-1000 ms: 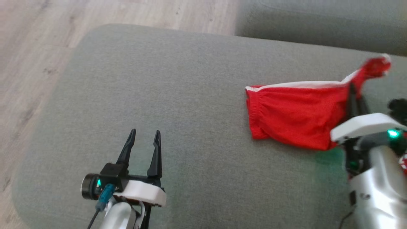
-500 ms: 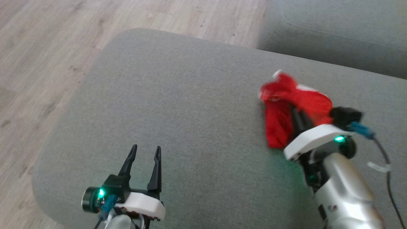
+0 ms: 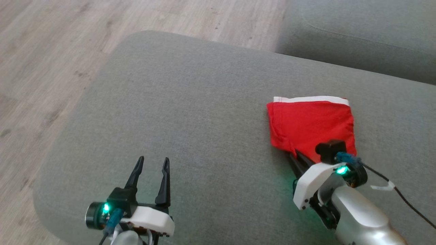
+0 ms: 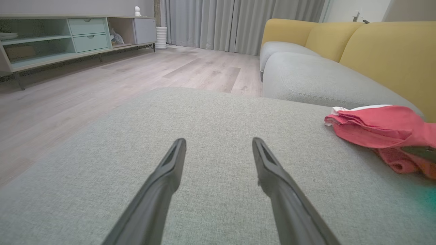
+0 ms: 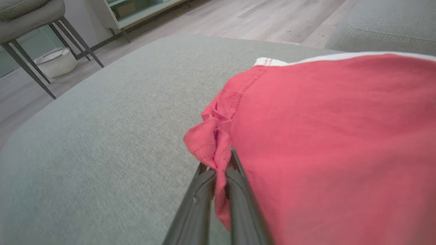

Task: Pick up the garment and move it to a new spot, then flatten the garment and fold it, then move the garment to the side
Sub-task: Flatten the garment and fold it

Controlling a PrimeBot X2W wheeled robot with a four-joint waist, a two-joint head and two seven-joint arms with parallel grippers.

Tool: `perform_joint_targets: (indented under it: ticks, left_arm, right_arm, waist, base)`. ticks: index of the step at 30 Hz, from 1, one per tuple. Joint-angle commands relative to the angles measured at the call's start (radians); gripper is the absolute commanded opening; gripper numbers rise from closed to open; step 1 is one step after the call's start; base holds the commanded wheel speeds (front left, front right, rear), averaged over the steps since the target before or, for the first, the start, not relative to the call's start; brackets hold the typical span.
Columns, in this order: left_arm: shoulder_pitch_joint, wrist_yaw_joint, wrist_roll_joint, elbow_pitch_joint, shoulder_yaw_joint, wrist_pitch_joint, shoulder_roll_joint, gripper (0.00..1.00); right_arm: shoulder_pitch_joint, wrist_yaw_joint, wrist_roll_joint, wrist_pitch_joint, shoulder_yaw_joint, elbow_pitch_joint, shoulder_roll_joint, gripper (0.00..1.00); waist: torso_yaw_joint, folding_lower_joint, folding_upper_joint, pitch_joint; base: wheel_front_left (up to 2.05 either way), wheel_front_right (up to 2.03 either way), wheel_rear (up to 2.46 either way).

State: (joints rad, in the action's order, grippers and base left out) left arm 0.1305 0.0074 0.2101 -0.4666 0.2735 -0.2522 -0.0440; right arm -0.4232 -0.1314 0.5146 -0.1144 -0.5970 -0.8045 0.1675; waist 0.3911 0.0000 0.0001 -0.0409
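Your right gripper has jaws clenched on a corner of the red garment lying on the grey cushion; your left gripper, well apart, has jaws released.

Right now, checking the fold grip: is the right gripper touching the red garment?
Touching. The right wrist view shows the right gripper shut on a bunched corner of the red garment.
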Motion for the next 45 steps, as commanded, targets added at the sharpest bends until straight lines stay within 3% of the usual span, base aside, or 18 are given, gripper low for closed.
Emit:
perform_joint_targets:
  ticks: [1,4,9,14,16,18,19,23,28,35,36,37,38,45]
  left_arm:
    - [0.021,-0.002,-0.004,0.027,-0.033,-0.01,-0.006,1.0]
    - [0.033,-0.004,-0.012,0.038,-0.031,-0.01,-0.006,1.0]
    - [0.046,-0.005,-0.015,0.074,-0.05,-0.01,-0.007,1.0]
    - [0.049,-0.006,-0.021,0.106,-0.076,-0.01,-0.007,1.0]
    - [0.047,-0.005,-0.022,0.122,-0.087,-0.01,-0.007,1.0]
    - [0.045,-0.002,-0.022,0.144,-0.099,-0.01,-0.007,1.0]
    - [0.045,-0.002,-0.022,0.144,-0.099,-0.01,-0.007,1.0]
    - [0.015,0.014,-0.019,0.178,-0.119,-0.01,-0.007,1.0]
    - [-0.024,0.026,0.004,0.199,-0.112,-0.01,-0.006,1.0]
    - [-0.013,0.023,0.01,0.202,-0.087,-0.01,-0.006,1.0]
    - [-0.006,0.021,0.01,0.2,-0.082,-0.01,-0.006,1.0]
    - [0.001,0.018,0.011,0.2,-0.078,-0.01,-0.006,1.0]
    - [0.009,0.015,0.011,0.202,-0.074,-0.01,-0.006,1.0]
    - [0.064,0.012,0.033,0.214,-0.047,-0.01,-0.006,1.0]
  right_arm:
    - [-0.052,0.001,-0.003,-0.015,-0.024,0.016,0.005,1.0]
    - [-0.063,0.001,-0.01,-0.054,-0.041,0.001,0.015,1.0]
    - [-0.07,0.001,-0.011,-0.124,0.026,0.015,0.029,1.0]
    - [-0.03,0.001,-0.08,-0.146,0.155,0.083,0.053,1.0]
    - [0.003,0.001,-0.135,-0.147,0.252,0.148,0.053,1.0]
    - [0.061,0.001,-0.203,-0.147,0.37,0.226,0.036,1.0]
    - [0.061,0.001,-0.203,-0.147,0.37,0.226,0.036,1.0]
    - [0.206,0.001,-0.339,-0.147,0.524,0.381,-0.046,1.0]
    - [0.329,0.001,-0.421,-0.147,0.589,0.475,-0.102,1.0]
    - [0.331,0.001,-0.445,-0.147,0.606,0.494,-0.116,1.0]
    - [0.32,0.001,-0.448,-0.147,0.603,0.491,-0.116,0.88]
    - [0.306,0.001,-0.45,-0.146,0.6,0.49,-0.117,0.05]
    - [0.29,0.001,-0.447,-0.141,0.596,0.486,-0.117,0.0]
    - [0.104,0.001,-0.475,-0.064,0.566,0.422,-0.117,0.0]
  waist:
    - [-0.01,0.0,-0.0001,0.001]
    - [-0.03,0.0,-0.0001,0.005]
    - [-0.086,0.0,-0.0001,0.016]
    - [-0.157,0.0,-0.0001,0.029]
    - [-0.183,0.0,-0.0001,0.031]
    - [-0.204,0.0,-0.0001,0.033]
    - [-0.204,0.0,-0.0001,0.033]
    - [-0.242,0.0,-0.0001,0.035]
    - [-0.266,0.0,-0.0001,0.029]
    - [-0.249,0.0,-0.0001,-0.007]
    - [-0.242,0.0,-0.0001,-0.017]
    - [-0.234,0.0,-0.0001,-0.029]
    - [-0.225,0.0,-0.0001,-0.043]
    - [-0.15,0.0,-0.0001,-0.169]
  base:
    - [0.0,0.0,0.0]
    - [0.0,0.0,0.0]
    - [0.0,0.0,0.0]
    - [0.0,0.0,0.0]
    - [0.0,0.0,0.0]
    - [0.0,0.0,0.0]
    - [0.0,0.0,0.0]
    - [0.0,0.0,0.0]
    - [0.0,0.0,0.0]
    - [0.0,0.0,0.0]
    - [0.0,0.0,0.0]
    - [0.0,0.0,0.0]
    - [0.0,0.0,0.0]
    - [0.0,0.0,0.0]
